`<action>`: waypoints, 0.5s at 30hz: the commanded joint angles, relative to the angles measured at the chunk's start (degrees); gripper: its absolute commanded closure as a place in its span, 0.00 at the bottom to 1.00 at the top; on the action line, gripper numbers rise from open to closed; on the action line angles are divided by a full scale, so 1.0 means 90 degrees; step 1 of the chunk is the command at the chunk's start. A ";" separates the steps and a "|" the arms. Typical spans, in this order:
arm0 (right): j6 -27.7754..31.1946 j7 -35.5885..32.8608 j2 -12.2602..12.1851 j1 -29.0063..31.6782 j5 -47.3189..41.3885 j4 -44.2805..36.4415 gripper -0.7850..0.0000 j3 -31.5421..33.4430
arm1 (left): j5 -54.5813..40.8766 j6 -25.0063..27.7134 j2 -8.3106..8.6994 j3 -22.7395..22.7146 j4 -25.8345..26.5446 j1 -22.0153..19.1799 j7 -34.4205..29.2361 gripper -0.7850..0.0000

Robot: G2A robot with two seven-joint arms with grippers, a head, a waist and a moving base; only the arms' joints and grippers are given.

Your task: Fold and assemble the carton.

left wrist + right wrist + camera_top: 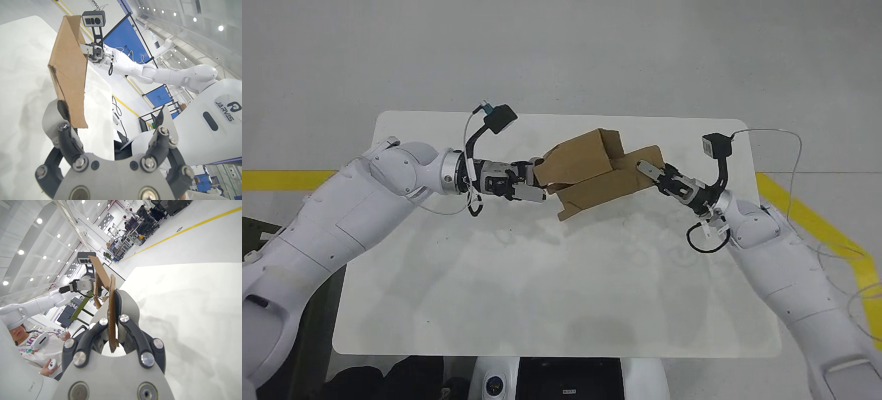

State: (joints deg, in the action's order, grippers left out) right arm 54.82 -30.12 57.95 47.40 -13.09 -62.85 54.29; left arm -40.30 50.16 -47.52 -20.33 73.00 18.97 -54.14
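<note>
A brown cardboard carton (592,168), partly folded, is held up over the far middle of the white table (542,300). My right gripper (649,171) is shut on its right edge; in the right wrist view the cardboard (112,306) runs edge-on between the closed fingers of that gripper (113,294). My left gripper (538,190) is at the carton's left end. Its own wrist view shows the left gripper (109,108) wide open, one finger (56,113) resting against a carton flap (70,75). The right gripper (88,51) pinches the right edge there.
The table's far edge lies just behind the carton, its near half free. A yellow floor line (282,180) runs past both sides of the table. A thin cable (787,140) trails off the right arm's camera mount.
</note>
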 commanded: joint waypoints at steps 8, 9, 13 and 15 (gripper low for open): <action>-0.0038 0.0158 0.0052 0.0044 0.0220 0.0088 1.00 0.0100 | -0.0100 -0.0064 0.0051 -0.0038 0.0098 0.0083 -0.0062 0.00; -0.0033 0.0174 0.0057 0.0048 0.0240 0.0089 1.00 0.0117 | -0.0104 -0.0100 0.0055 -0.0038 0.0100 0.0086 -0.0099 0.00; -0.0040 0.0247 0.0075 0.0067 0.0312 0.0096 1.00 0.0183 | -0.0137 -0.0247 0.0066 -0.0048 0.0094 0.0101 -0.0246 0.00; -0.0049 0.0271 0.0084 0.0080 0.0343 0.0092 1.00 0.0208 | -0.0167 -0.0276 0.0070 -0.0067 0.0092 0.0120 -0.0275 0.00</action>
State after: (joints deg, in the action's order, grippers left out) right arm 54.42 -27.74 58.68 48.07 -10.14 -62.01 56.07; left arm -41.67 47.76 -46.90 -20.85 73.81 19.96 -56.54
